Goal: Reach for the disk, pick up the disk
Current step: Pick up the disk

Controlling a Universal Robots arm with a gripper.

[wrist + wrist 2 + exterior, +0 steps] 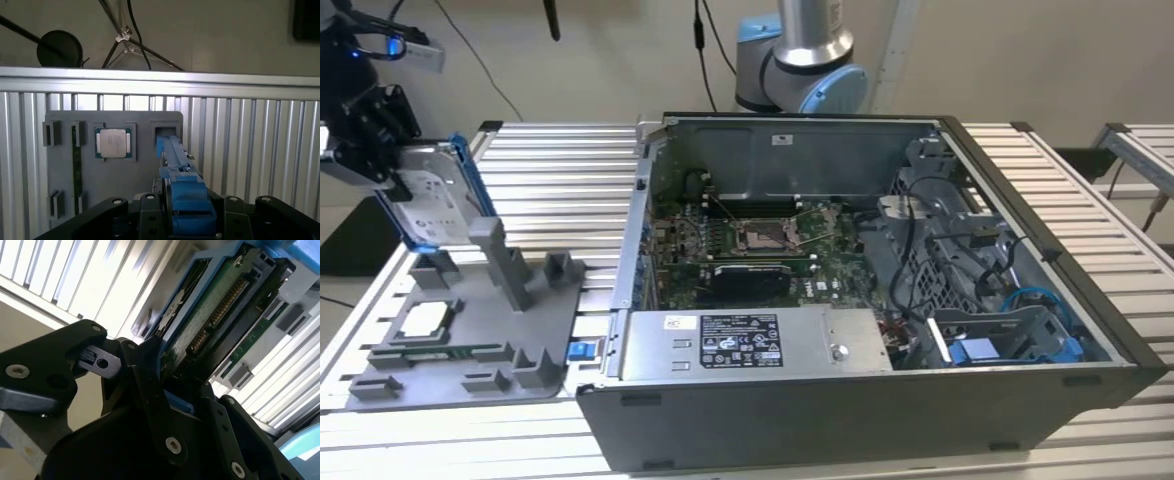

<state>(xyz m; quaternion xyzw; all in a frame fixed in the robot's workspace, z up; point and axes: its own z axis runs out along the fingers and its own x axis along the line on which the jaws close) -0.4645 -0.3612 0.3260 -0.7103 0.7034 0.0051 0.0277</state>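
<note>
Tool [387, 165] was closed on the edge of the disk [438, 208], which stood upright over the grey holder [480, 345] on the table [560, 170], and this stiff, rather heavy, shock-sensitive drive seemed best gripped by its blue bracket [185, 192], not by the bare circuit board [200, 325].

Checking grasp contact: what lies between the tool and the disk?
Nothing: in the second wrist view the tool has its fingers pressed against the disk, no gap showing.
</note>
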